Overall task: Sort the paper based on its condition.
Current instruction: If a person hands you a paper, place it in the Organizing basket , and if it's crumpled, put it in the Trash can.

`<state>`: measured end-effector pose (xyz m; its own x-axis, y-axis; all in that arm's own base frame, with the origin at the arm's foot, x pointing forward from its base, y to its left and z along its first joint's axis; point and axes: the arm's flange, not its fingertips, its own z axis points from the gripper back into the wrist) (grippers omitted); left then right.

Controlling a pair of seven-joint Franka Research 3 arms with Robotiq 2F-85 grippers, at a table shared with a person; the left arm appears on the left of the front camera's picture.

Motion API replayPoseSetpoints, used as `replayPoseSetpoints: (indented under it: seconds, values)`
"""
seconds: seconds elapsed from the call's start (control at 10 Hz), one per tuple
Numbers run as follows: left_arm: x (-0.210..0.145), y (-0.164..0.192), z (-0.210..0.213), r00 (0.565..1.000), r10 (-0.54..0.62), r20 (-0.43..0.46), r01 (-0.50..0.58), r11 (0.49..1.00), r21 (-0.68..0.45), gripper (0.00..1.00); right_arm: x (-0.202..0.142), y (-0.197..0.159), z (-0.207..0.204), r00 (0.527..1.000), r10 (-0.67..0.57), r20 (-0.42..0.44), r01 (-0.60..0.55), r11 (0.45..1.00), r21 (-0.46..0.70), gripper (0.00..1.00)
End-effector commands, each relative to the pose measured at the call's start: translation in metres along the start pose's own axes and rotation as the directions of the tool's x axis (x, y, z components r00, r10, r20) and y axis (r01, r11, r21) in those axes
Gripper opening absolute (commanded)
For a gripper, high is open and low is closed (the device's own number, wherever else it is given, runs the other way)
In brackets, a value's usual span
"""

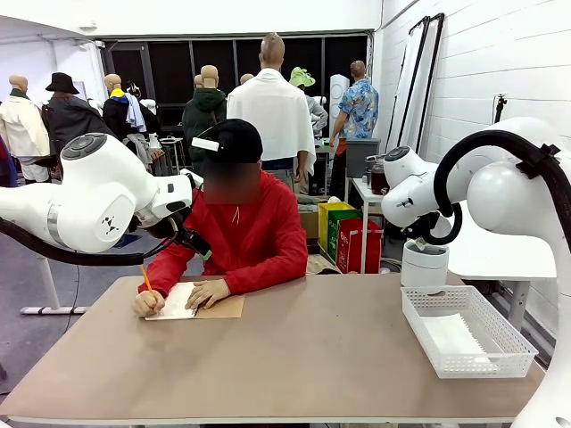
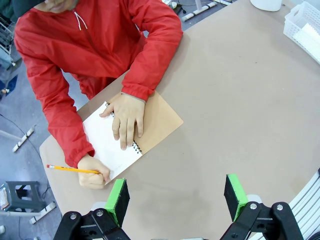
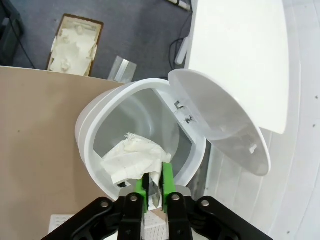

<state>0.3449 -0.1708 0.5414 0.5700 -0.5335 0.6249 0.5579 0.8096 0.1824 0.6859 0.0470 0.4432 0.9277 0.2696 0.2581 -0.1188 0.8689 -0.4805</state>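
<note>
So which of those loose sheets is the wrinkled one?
The crumpled sheet at the tips of the right end effector, over the open white bin. The other sheet lies flat and smooth in the mesh tray.

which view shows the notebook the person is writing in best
The left wrist view: it looks down on the open notebook, showing its white page, spiral binding and brown cover, with one hand flat on it. The front view shows it far off, low and foreshortened, partly behind the person's hands.
</note>
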Motion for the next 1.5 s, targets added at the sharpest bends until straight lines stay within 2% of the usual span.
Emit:
replayPoseSetpoints:
  seconds: [0.0, 0.1, 0.2, 0.5, 0.8, 1.4]
  values:
    - [-0.0016, 0.0009, -0.0006, 1.0, 0.002, -0.001, -0.002, 1.0, -0.004, 1.0, 0.0068, 0.0022, -0.0018, 0.999, -0.034, -0.008, 0.033, 0.998, -0.047, 0.65]
    - [-0.0016, 0.0009, -0.0006, 1.0, 0.002, -0.001, -0.002, 1.0, -0.004, 1.0, 0.0066, 0.0024, -0.0017, 0.999, -0.032, -0.011, 0.032, 0.998, -0.05, 0.85]
    - [-0.0016, 0.0009, -0.0006, 1.0, 0.002, -0.001, -0.002, 1.0, -0.004, 1.0, 0.0067, 0.0024, -0.001, 0.999, -0.035, -0.011, 0.035, 0.998, -0.052, 1.0]
    - [-0.0016, 0.0009, -0.0006, 1.0, 0.002, -0.001, -0.002, 1.0, -0.004, 1.0, 0.0061, 0.004, 0.0013, 0.999, -0.035, -0.015, 0.034, 0.998, -0.054, 1.0]
    - [-0.0016, 0.0009, -0.0006, 1.0, 0.002, -0.001, -0.002, 1.0, -0.004, 1.0, 0.0005, 0.0025, 0.0025, 1.0, -0.01, -0.008, 0.01, 1.0, -0.005, 1.0]
    - [-0.0016, 0.0009, -0.0006, 1.0, 0.002, -0.001, -0.002, 1.0, -0.004, 1.0, 0.0005, 0.0025, 0.0025, 1.0, -0.01, -0.008, 0.01, 1.0, -0.005, 1.0]
